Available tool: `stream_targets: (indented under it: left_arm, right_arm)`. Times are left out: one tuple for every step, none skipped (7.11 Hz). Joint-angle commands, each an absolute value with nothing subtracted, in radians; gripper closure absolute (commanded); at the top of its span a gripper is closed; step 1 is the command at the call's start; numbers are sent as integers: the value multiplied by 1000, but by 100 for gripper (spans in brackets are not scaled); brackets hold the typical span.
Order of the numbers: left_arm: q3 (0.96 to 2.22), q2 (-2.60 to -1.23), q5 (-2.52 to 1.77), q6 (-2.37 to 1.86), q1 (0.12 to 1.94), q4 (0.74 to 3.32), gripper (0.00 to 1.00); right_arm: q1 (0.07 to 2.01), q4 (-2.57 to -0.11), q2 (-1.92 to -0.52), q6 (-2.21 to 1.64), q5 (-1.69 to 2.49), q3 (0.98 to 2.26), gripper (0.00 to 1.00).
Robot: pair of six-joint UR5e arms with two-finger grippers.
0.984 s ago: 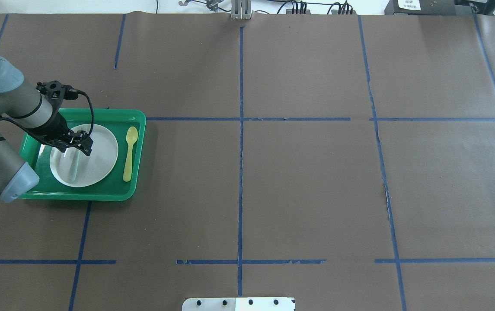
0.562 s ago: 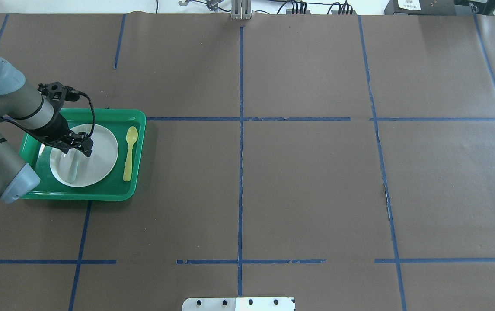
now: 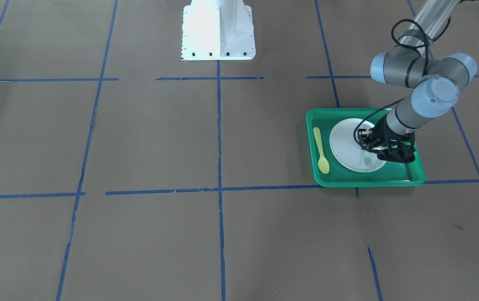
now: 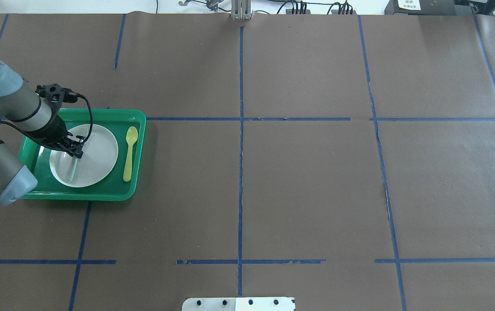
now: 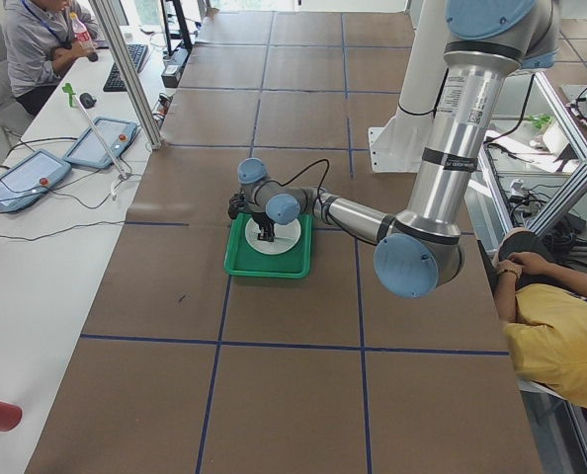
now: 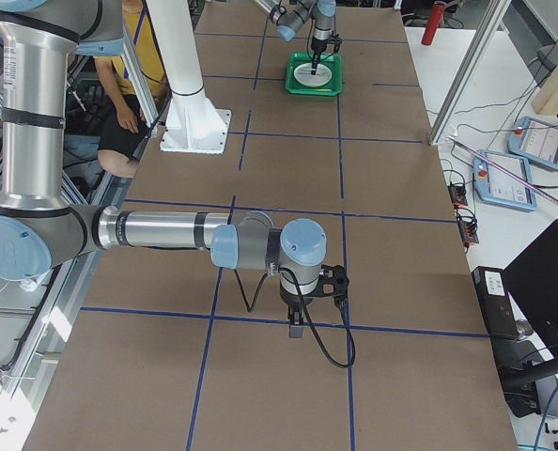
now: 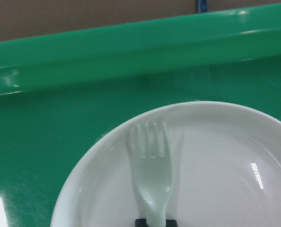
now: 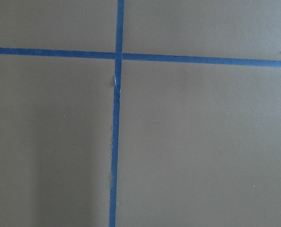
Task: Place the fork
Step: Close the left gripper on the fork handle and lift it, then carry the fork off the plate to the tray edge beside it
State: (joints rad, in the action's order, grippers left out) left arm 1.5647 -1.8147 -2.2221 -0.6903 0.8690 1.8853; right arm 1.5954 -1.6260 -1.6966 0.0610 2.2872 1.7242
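The pale whitish fork lies on the white plate in the green tray, with its handle toward the robot. In the left wrist view the fork shows its tines near the plate's rim, and the handle runs under dark finger pads at the bottom edge. My left gripper is low over the plate with its jaws drawn together on the fork's handle. My right gripper hangs over bare table far from the tray; I cannot tell whether it is open or shut.
A yellow-green spoon lies in the tray beside the plate, on the side toward the table's middle. The tray's raised rim runs close beyond the fork's tines. The robot's white base plate stands at the table's edge.
My left gripper has shifted a little to the left and lower over the plate, and its jaws have narrowed around the fork's handle. The fork, plate and spoon have stayed in place.
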Motion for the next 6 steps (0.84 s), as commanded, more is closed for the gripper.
stream_targets:
  left_arm:
    - [1667, -1803, -2233, -690, 964, 1867, 100]
    - [1721, -1734, -2235, -690, 1036, 1864, 100]
    - [1706, -1680, -2233, -689, 1048, 1870, 100]
    - [1677, -1668, -2230, -690, 1042, 1874, 100]
    - [1623, -1687, -2230, -707, 1037, 1878, 100]
    - [1594, -1706, -2229, -709, 1035, 1878, 100]
  right_arm:
    - [1595, -1626, -1697, 61, 2287, 1724, 0]
    - [1595, -1626, -1697, 61, 2287, 1724, 0]
    - [1595, -1626, -1697, 61, 2287, 1724, 0]
    - [1595, -1626, -1697, 61, 2287, 1724, 0]
    - [1595, -1626, -1697, 61, 2287, 1724, 0]
    - [1595, -1626, -1697, 61, 2287, 1724, 0]
